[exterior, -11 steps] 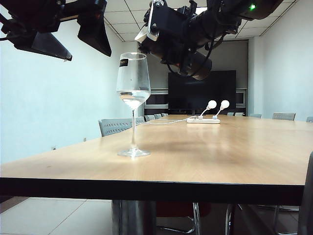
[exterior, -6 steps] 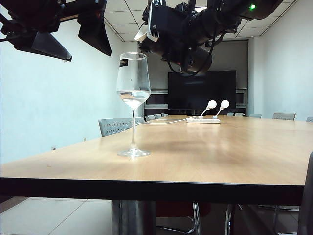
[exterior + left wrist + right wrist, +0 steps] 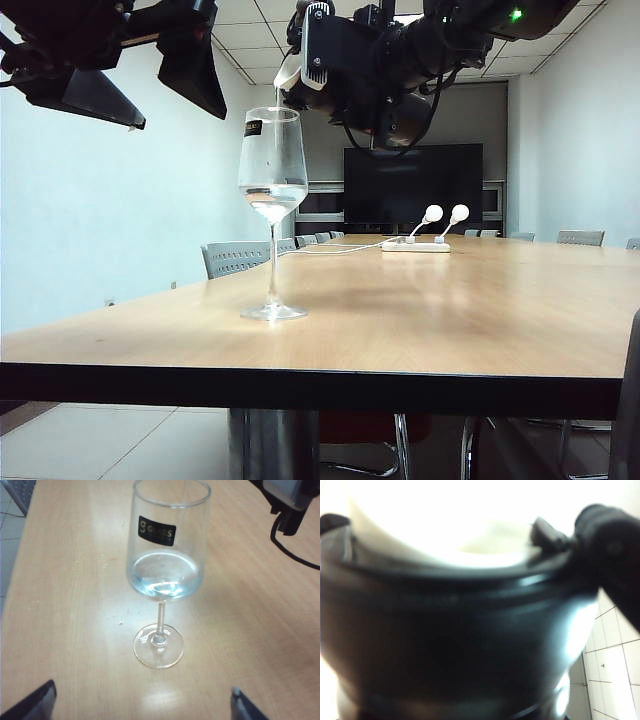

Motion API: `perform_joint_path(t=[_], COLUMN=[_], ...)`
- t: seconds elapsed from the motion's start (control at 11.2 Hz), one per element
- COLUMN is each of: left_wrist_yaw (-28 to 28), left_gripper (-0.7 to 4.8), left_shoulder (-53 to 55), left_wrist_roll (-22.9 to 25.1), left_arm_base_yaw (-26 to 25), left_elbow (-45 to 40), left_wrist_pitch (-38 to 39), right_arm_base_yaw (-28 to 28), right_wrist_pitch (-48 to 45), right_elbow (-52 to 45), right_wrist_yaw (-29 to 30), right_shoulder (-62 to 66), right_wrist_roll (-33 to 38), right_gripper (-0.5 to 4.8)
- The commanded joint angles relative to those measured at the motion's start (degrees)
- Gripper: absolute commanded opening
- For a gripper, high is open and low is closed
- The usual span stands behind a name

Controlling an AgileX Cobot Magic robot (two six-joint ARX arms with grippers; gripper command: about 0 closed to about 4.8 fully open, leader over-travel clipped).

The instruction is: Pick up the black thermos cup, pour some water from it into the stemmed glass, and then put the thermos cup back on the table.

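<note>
**Thermos tipped over the glass, spout at the rim**

Conference-room surroundings frame it all: pale walls, a dark screen (image 3: 412, 185) on the far wall, grey chairs (image 3: 236, 257) along the long light-wood table (image 3: 480, 320).

High over the near part of that table, the black thermos cup (image 3: 385, 95) lies tilted nearly level in the air, its whitish spout (image 3: 288, 72) pointing down toward the rim of the stemmed glass (image 3: 272, 205). A thin pale streak shows between spout and rim in the exterior view. The right gripper (image 3: 335, 55) is clamped around the flask's body, its jaws set apart by the width of the cylinder. In the right wrist view the flask's dark rounded body (image 3: 455, 645) fills almost everything, blurred, with the pale mouth above it and the hinged lid (image 3: 610, 555) off to one side.

Just below, the glass stands upright on its round foot, near the table's front left part. A small pool of clear water sits in the bottom of the bowl, and a black label (image 3: 157, 530) is stuck near the rim.

Further out, the left gripper (image 3: 135, 75) hangs in the air up and to the left of the glass, touching nothing, fingers (image 3: 32, 705) spread wide with the glass seen between them.

At the table's far end lies a white power strip (image 3: 415, 246) with two round white plugs, a white cable trailing from it.
</note>
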State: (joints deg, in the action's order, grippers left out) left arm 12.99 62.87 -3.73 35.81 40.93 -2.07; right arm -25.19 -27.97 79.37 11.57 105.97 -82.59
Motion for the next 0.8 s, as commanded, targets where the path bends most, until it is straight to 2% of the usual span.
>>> perform_joint_path(t=[0.09, 0.8], left_wrist_yaw=[-0.2, -0.2], left_gripper=[4.58, 4.58], left_shoulder=[-0.1, -0.1], left_wrist_roll=[-0.2, -0.2], left_arm_base_yaw=[0.0, 0.0], left_elbow=[0.3, 0.3], left_wrist_pitch=[-0.1, -0.1], right_arm_base_yaw=[0.0, 0.0], right_wrist_pitch=[-6.0, -6.6], right_elbow=[1.0, 1.0], right_wrist_yaw=[0.1, 0.1], right_shoulder=[-1.1, -1.1], right_wrist_roll=[-2.0, -1.9], right_gripper=[1.66, 1.66])
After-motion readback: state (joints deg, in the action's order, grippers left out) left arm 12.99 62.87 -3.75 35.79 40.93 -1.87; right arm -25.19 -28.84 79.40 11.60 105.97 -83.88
